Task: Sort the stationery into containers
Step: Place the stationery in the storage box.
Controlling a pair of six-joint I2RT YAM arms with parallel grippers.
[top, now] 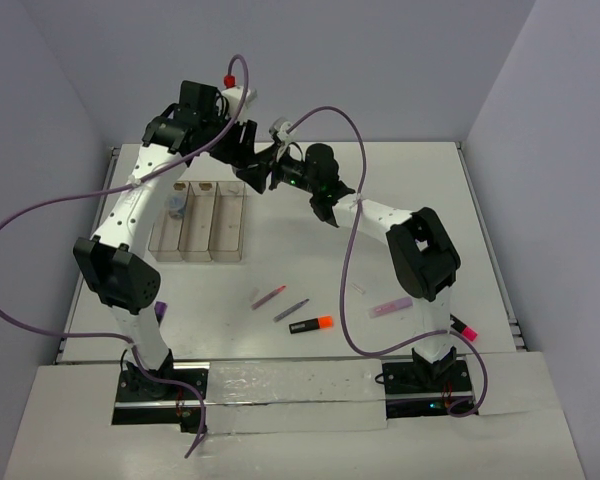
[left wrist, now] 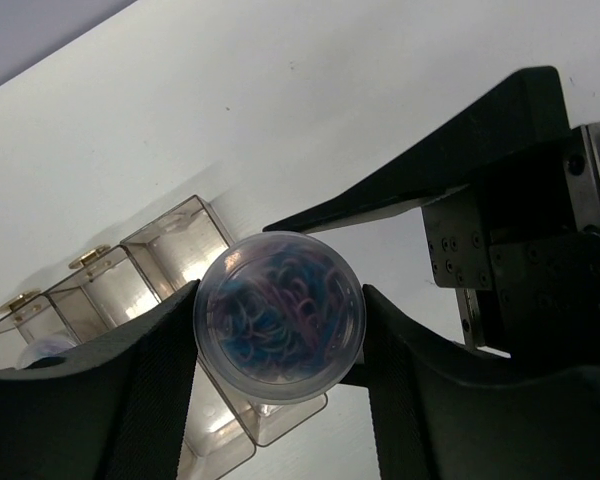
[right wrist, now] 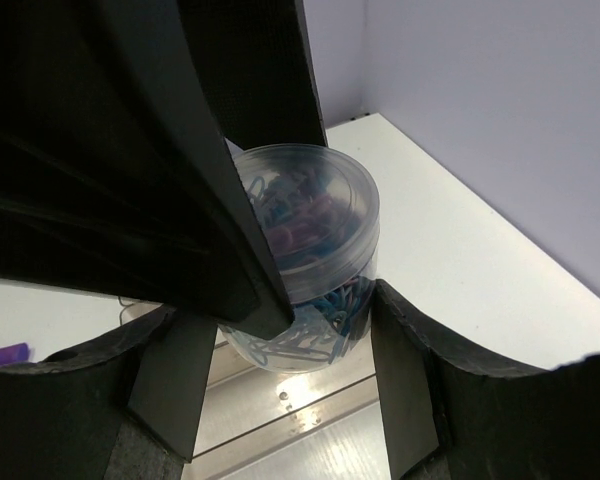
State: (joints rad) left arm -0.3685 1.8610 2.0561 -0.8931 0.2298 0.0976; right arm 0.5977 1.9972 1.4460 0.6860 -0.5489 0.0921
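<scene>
The clear round tub (left wrist: 280,330), full of blue and pink clips, is held in the air at 12 o'clock over the table, gripped at its sides. The clear three-compartment tray (top: 227,222) stands at 10 o'clock, with a bluish round piece (top: 177,205) in its left compartment. Near 6 o'clock lie the pink pen (top: 268,297), the grey pen (top: 291,310) and the orange-black highlighter (top: 311,325), each apart. The pale pink bar (top: 391,307) lies flat at 4 o'clock.

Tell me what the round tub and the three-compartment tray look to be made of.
Round tub: clear, glossy plastic by the look; the blue and pink clips inside show straight through its wall. Tray: likewise transparent hard plastic, faintly tinted, its walls catching bright glints. Clips: probably coated wire, though too small to be sure.
</scene>
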